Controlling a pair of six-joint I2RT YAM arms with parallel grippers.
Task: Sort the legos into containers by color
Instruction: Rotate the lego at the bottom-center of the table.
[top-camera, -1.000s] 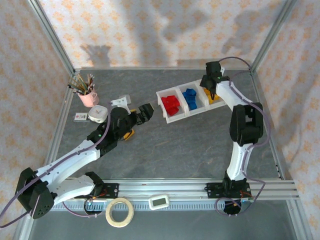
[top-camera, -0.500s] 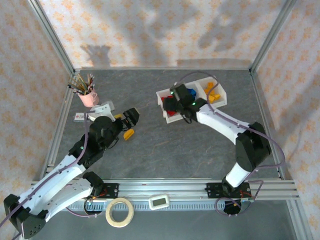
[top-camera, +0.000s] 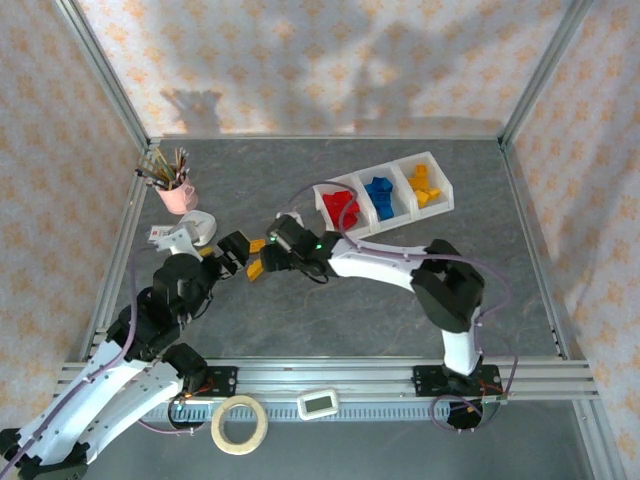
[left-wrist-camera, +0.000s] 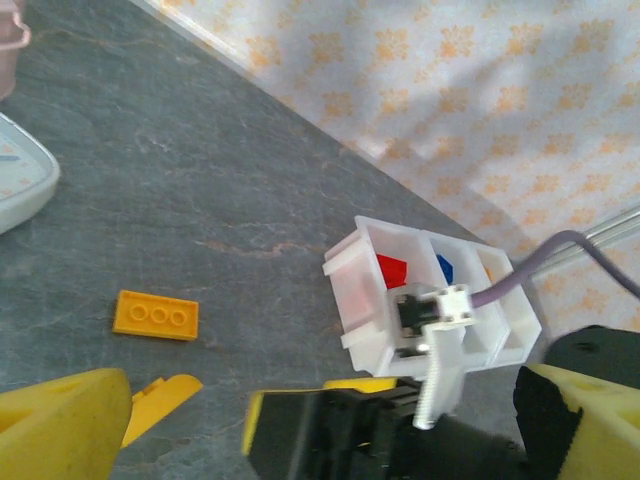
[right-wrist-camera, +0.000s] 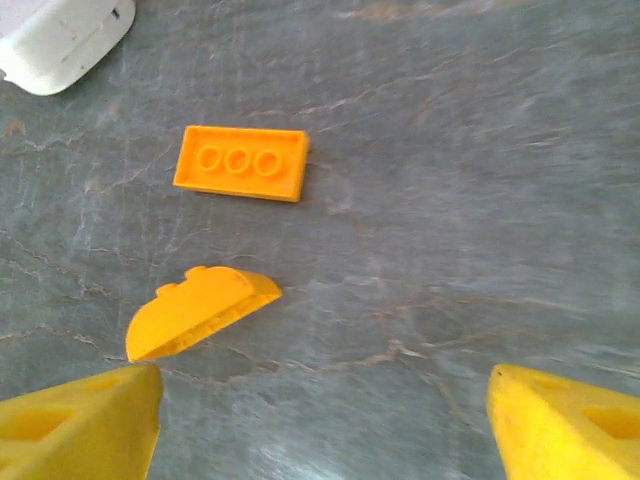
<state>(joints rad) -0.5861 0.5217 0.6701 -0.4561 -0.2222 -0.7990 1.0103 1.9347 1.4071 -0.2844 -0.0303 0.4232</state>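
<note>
Holds the right tool (right-wrist-camera: 320, 430) low over the grey table (right-wrist-camera: 480, 200), yellow fingers (right-wrist-camera: 75, 425) spread wide apart and clamped on nothing, bare surface between them. Just ahead of the finger at the lower left of the right wrist view, apart from it: a curved yellow-orange lego (right-wrist-camera: 200, 312), long axis running from lower left to upper right, pointed end toward the right, rounded edge upward in the view. Beyond it, not touching: a flat yellow-orange plate (right-wrist-camera: 241, 162), lying flat with three rings in a row on its top face, long axis across the view, right end dipping slightly. At the upper left corner, the edge of a white device (right-wrist-camera: 55, 40). Points the left tool (left-wrist-camera: 320, 415) at the same spot from the other side, its fingers (left-wrist-camera: 60, 420) also wide apart and gripping nothing, the right arm (left-wrist-camera: 400, 440) showing in the gap. Well to the right and farther back, seen from above: the containers (top-camera: 360, 203), three joined white bins, the row's long axis slanting up to the right, red legos (top-camera: 342, 208) in the left bin, blue legos (top-camera: 378, 196) in the middle, yellow legos (top-camera: 422, 185) in the right. At the far left, a pink cup (top-camera: 178, 192) of pencils.
</note>
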